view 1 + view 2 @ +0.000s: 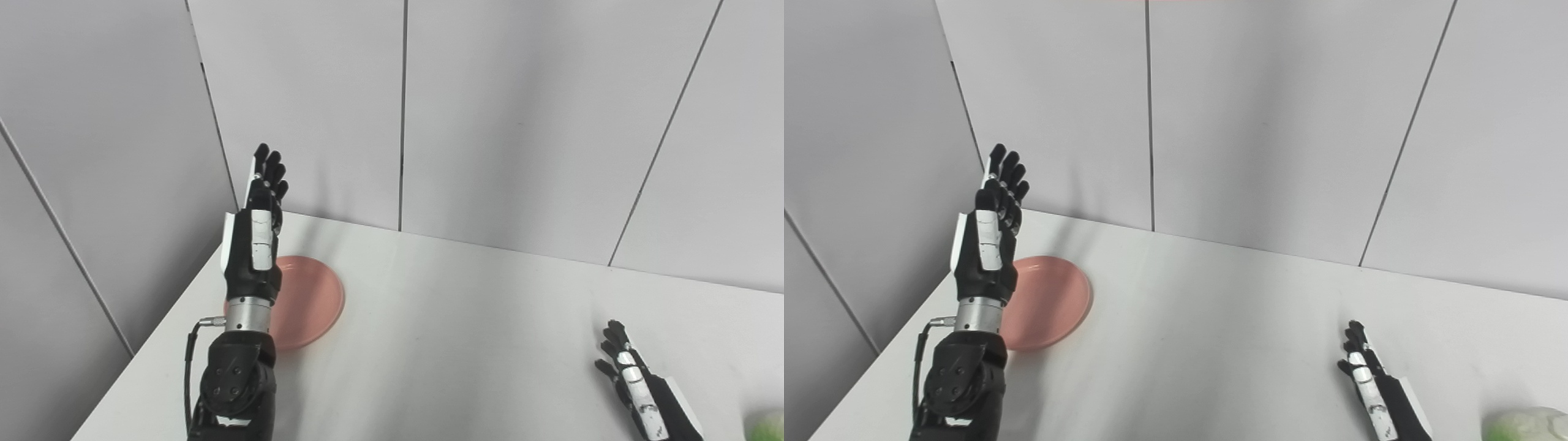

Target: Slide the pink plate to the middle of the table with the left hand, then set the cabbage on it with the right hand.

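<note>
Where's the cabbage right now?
The cabbage sits at the table's near right corner, cut off by the picture's bottom right edge in both eye views, just right of the right hand and apart from it.

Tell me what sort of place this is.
Probably a robot test booth, not a kitchen: plain grey wall panels close in a bare white table that holds only a pink plate and a cabbage at its near right edge.

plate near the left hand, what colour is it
Pink, plain with no pattern. The plate shows best in the right eye view.
</note>
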### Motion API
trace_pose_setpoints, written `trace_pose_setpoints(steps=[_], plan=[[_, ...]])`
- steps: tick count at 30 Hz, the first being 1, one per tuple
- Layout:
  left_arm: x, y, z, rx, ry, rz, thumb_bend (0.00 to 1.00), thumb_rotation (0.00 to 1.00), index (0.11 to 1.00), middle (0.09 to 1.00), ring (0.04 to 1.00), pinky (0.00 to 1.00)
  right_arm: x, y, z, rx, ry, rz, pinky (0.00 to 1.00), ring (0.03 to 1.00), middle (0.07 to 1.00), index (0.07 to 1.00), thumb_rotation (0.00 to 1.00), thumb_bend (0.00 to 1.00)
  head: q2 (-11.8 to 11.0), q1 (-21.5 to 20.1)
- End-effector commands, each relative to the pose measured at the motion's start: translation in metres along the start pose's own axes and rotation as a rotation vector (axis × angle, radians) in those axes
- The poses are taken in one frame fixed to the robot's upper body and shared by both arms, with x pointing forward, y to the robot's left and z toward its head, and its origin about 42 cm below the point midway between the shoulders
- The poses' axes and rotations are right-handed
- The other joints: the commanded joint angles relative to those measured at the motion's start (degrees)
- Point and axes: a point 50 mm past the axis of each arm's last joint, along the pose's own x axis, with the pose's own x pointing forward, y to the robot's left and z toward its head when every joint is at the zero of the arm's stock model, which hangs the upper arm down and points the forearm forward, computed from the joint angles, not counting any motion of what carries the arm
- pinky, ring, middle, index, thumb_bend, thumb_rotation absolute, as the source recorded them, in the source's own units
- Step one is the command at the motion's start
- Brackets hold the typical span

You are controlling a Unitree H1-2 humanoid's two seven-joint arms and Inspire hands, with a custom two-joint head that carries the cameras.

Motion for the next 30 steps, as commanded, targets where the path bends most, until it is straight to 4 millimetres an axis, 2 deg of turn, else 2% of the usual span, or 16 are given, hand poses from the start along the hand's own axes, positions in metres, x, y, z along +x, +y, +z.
trace_pose_setpoints(steps=[1,5,13,22,30], plan=[[0.018,0.004,0.017,-0.004,-0.080,0.026,0.89,1.00,0.988,0.991,0.977,0.98,0.001,-0.004,0.003,-0.006,-0.012,-0.009,1.00,1.000,1.000,1.000,1.00,0.26,0.19,0.09],[0.021,0.014,0.015,0.012,-0.081,0.053,0.89,1.00,0.994,0.997,0.978,0.99,0.001,-0.005,0.002,-0.010,-0.016,-0.007,1.00,1.000,1.000,1.000,1.00,0.25,0.25,0.22],[0.024,0.036,0.009,0.018,-0.070,0.109,0.89,1.00,0.991,0.993,0.988,1.00,0.000,-0.007,0.003,-0.026,-0.007,0.000,1.00,1.000,1.000,1.000,1.00,0.30,0.41,0.47],[0.026,0.050,0.005,0.016,-0.031,0.170,0.90,1.00,0.984,0.988,0.985,0.99,-0.002,-0.007,0.005,-0.038,0.003,-0.008,1.00,1.000,1.000,1.000,1.00,0.28,0.88,1.36],[0.028,0.067,-0.001,-0.056,-0.012,0.201,0.89,1.00,0.995,0.994,0.993,1.00,-0.001,-0.009,0.005,-0.036,-0.008,-0.003,1.00,1.000,1.000,1.000,1.00,0.25,1.09,1.56]])
